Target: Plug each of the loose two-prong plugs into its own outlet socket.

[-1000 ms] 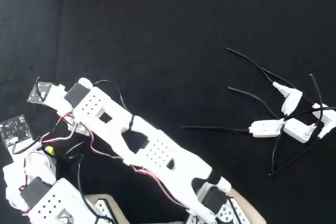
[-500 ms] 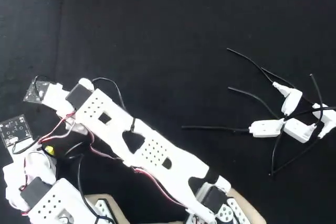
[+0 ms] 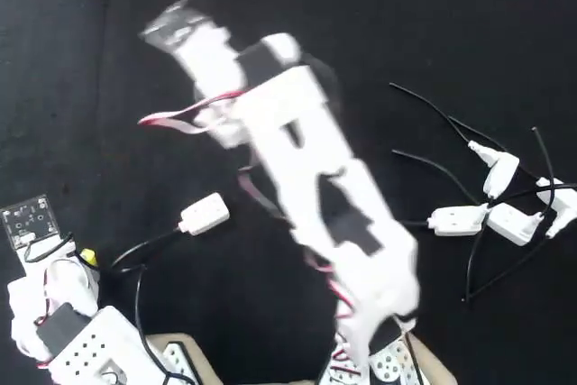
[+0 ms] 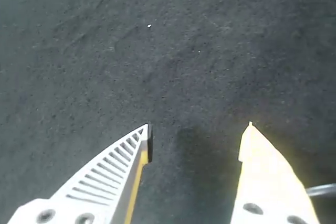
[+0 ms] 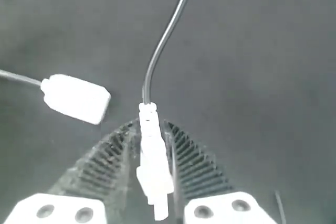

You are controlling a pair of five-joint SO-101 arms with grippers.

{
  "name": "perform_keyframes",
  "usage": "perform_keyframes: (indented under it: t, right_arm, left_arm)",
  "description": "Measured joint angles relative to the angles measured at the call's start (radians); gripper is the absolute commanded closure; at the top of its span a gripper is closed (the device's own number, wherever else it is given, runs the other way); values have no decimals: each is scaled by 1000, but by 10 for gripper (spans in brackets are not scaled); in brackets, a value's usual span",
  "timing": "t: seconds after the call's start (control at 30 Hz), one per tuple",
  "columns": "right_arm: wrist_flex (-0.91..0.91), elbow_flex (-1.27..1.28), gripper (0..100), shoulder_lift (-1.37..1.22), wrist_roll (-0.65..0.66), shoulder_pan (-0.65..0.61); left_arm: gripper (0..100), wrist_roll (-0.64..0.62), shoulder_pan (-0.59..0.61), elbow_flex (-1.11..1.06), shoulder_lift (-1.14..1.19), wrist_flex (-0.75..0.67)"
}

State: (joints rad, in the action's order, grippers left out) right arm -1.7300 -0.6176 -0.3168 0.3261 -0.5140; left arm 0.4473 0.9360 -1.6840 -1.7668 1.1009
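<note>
The right gripper (image 5: 152, 125) is nearly closed. Its two ribbed fingers (image 5: 191, 156) press from both sides on a slim white plastic plug (image 5: 152, 166), and a thin black cable (image 5: 168, 35) leaves the plug away from the wrist. The prongs of the plug cannot be made out. Well below the fingertips, off to one side, a white rectangular plastic block (image 5: 76, 98) lies on the black cloth table (image 3: 406, 33).

The left gripper (image 4: 197, 135) is wide open above bare cloth and holds nothing.

In the high view the tip of the right arm (image 3: 306, 160) is hard to make out. A group of white plastic plugs and blocks (image 3: 487, 209) with tangled black cables lies well apart, near the table edge.
</note>
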Motion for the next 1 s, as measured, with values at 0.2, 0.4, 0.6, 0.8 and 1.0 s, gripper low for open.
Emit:
perform_keyframes:
  t: [0.2,0.4,0.6,0.8,1.0]
  right_arm:
    - [0,462,987,322,80,178]
    - [94,918,987,485,110,267]
    - [321,1178,987,502,110,308]
    - [457,1287,986,503,109,318]
    - [519,1363,985,482,109,290]
  left_arm:
    - [722,0,-9,0,0,0]
    - [722,0,-9,0,0,0]
    - [722,0,-9,0,0,0]
    - [722,0,-9,0,0,0]
    - [722,0,-9,0,0,0]
